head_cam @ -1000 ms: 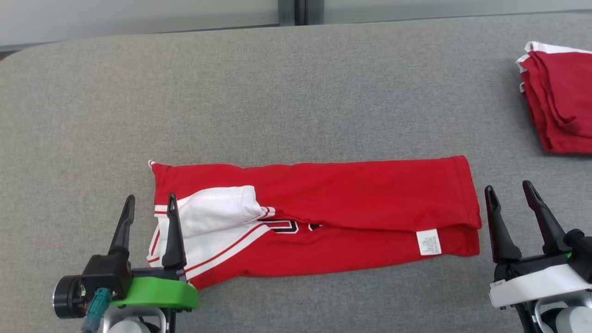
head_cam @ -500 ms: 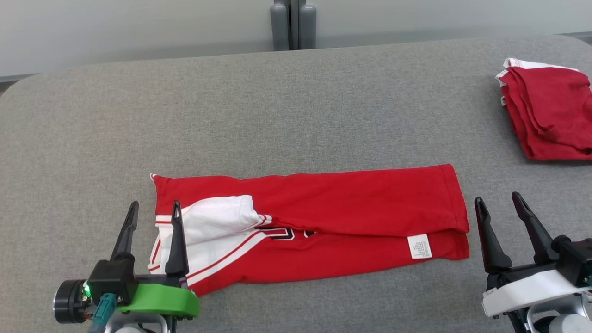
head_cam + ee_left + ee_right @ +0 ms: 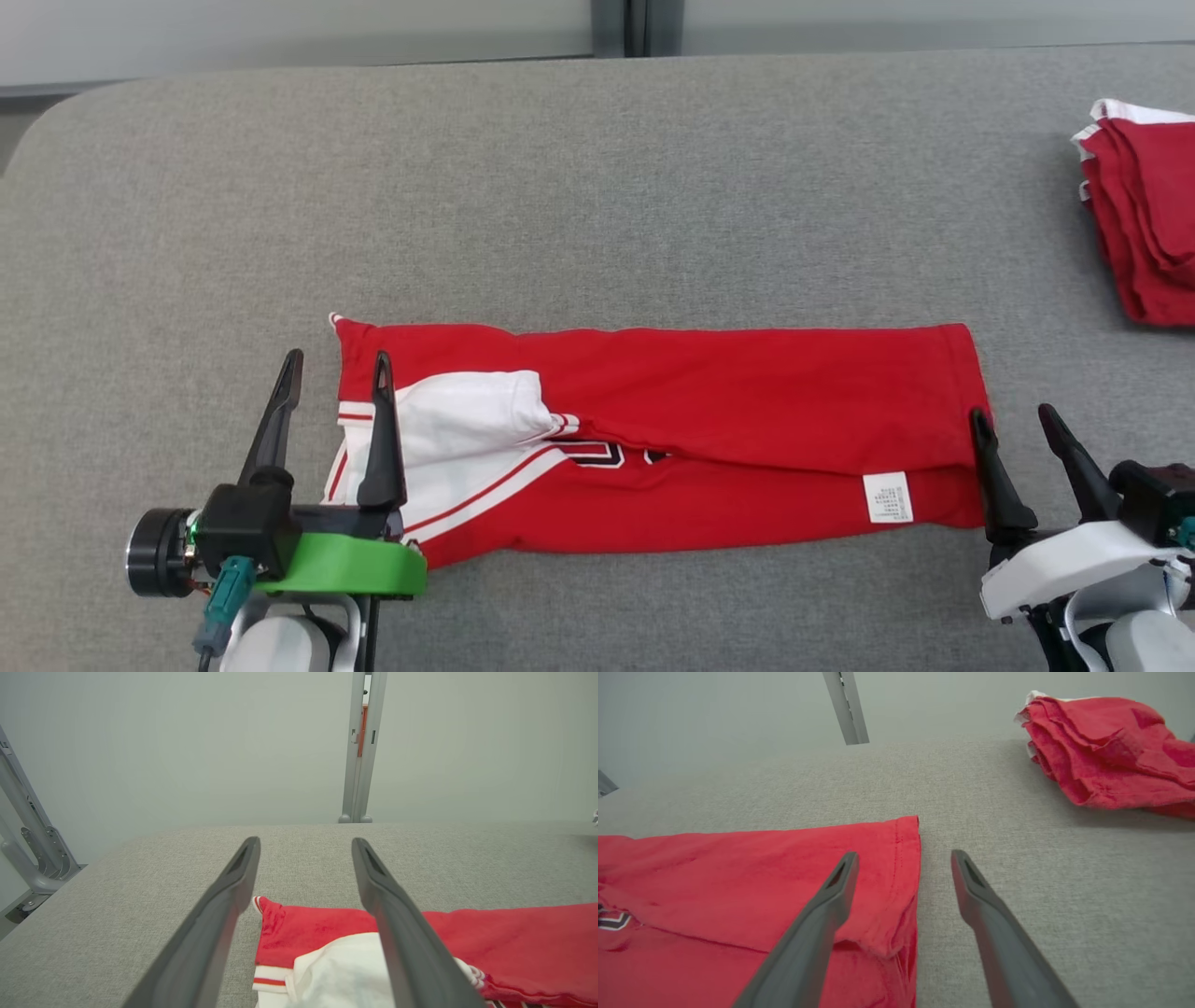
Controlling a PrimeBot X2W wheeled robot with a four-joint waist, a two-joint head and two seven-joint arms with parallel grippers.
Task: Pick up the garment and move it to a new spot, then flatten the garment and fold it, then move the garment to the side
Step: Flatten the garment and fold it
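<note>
Nearest the robot: left tool (image 3: 336, 356) at lower left, fingers spread wide, nothing gripped; right tool (image 3: 1011, 412) at lower right, likewise spread wide and empty. Between the two, lying flat on the grey surface (image 3: 560, 187): garment (image 3: 747, 401), red, folded lengthwise into a long narrow band running left to right. Upper layer lapped over the lower, with a fold line along the middle and part of a black-and-white print exposed beneath it. White panel (image 3: 467, 425) with red stripes at the left end; small white label (image 3: 887, 497) near the right end, on the lower layer. Left edge of garment placed within the gap of the left tool: inner finger over the white panel, outer finger over bare surface just beside the cloth. Right hem placed within the gap of the right tool: inner finger over the hem, outer finger over bare surface. Contact between fingers and cloth: cannot tell. Farther off, at the far right and well apart from the garment: stack of folded red cloth (image 3: 1144, 233) with white edging. Beyond the far edge of the surface: grey post (image 3: 637, 26).
</note>
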